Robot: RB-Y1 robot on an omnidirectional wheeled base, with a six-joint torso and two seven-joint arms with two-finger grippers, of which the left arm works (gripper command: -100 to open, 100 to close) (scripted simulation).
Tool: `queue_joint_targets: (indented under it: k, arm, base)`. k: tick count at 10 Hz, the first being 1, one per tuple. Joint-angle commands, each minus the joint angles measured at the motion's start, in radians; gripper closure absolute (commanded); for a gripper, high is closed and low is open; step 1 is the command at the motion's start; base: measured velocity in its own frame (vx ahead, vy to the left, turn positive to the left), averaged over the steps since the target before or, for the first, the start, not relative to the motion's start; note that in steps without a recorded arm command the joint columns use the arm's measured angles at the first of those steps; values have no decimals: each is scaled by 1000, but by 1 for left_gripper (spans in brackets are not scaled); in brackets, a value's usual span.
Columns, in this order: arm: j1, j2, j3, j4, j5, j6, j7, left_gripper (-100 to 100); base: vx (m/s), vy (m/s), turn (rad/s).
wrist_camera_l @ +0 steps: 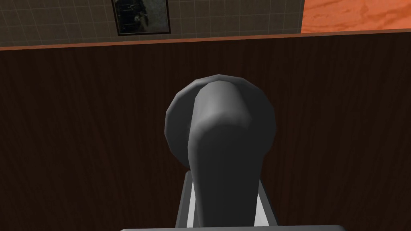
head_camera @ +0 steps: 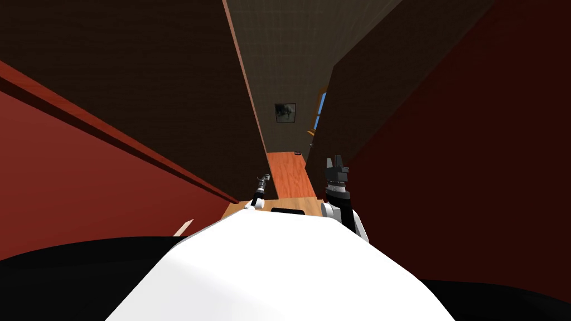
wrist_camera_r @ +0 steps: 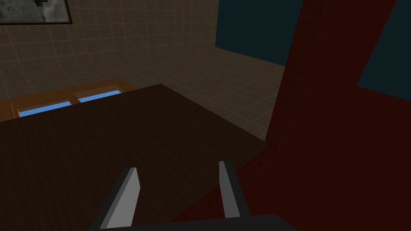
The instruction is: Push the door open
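Clamped on a dark grey lever handle [wrist_camera_l: 224, 132], the left gripper [wrist_camera_l: 226, 182] presses its thin fingers [wrist_camera_l: 187, 202] against the lever's sides. The handle sits on a round plate on the dark brown door [wrist_camera_l: 80, 128], which stands along the robot's left in a narrow corridor with red walls [head_camera: 83, 167]. The right gripper [head_camera: 336, 161] hangs nearby — blades apart, empty — over a second dark brown panel [wrist_camera_r: 100, 152]. Wood floor [head_camera: 287, 175] and a framed picture [head_camera: 285, 112] lie beyond.

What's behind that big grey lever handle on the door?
Behind the lever handle sits a round grey plate, fixed on the dark wood door. The handle covers the plate's middle, so how they join is hidden.
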Motion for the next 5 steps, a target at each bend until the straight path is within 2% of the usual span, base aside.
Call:
queue_joint_targets:
  k: [1,4,5]
  arm:
    - [3,-2,-1,1,0,0,0,100]
    - [3,-2,-1,1,0,0,0,100]
    - [-1,2,10,2,6,1,-3,100]
  base:
    - [-12,0,-12]
    - [0,0,0]
    - [107,-14,26]
